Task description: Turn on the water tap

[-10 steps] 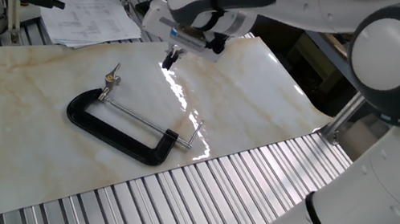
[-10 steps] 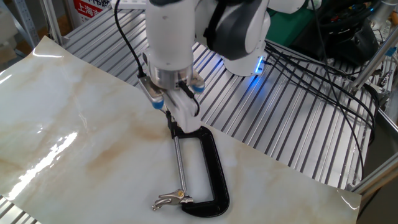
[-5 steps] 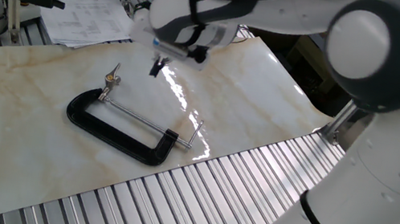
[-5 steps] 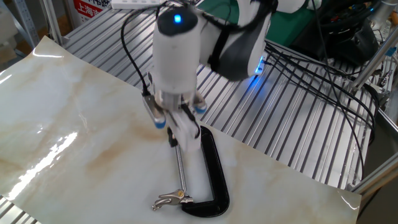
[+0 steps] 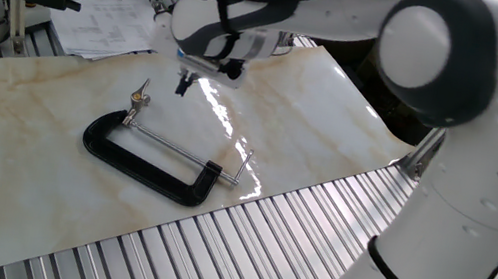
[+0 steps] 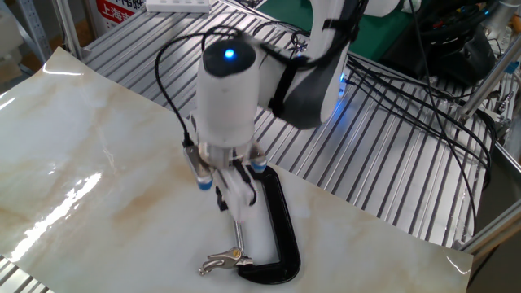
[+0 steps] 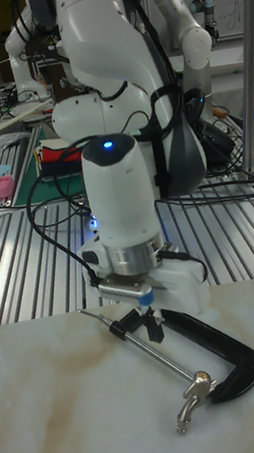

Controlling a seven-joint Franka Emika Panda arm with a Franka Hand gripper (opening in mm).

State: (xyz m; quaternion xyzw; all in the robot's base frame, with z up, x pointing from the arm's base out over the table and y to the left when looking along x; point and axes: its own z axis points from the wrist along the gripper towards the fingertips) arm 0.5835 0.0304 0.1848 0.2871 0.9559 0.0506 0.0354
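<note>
The water tap (image 5: 140, 96) is a small silver-and-brass T-shaped handle at the far-left end of the clamp's thin screw rod (image 5: 172, 147). It also shows as the water tap (image 6: 225, 260) and the water tap (image 7: 194, 395). It belongs to a black C-clamp (image 5: 145, 165) lying flat on the marble sheet. My gripper (image 5: 184, 82) hangs well above the sheet, a short way right of the tap and apart from it. In the other fixed view the gripper (image 6: 225, 200) stands over the rod's middle. Its short dark fingers (image 7: 130, 328) point down, slightly open, holding nothing.
A thin silver crossbar pin (image 5: 244, 166) sticks out at the clamp's near-right end. Papers (image 5: 111, 23) lie beyond the sheet's far-left edge. The marble sheet (image 5: 19, 121) rests on a ribbed metal table (image 5: 209, 255). Cables (image 6: 407, 89) run across the ribs.
My gripper has moved along the clamp's rod toward the tap end and slightly lower. The clamp and tap have not moved.
</note>
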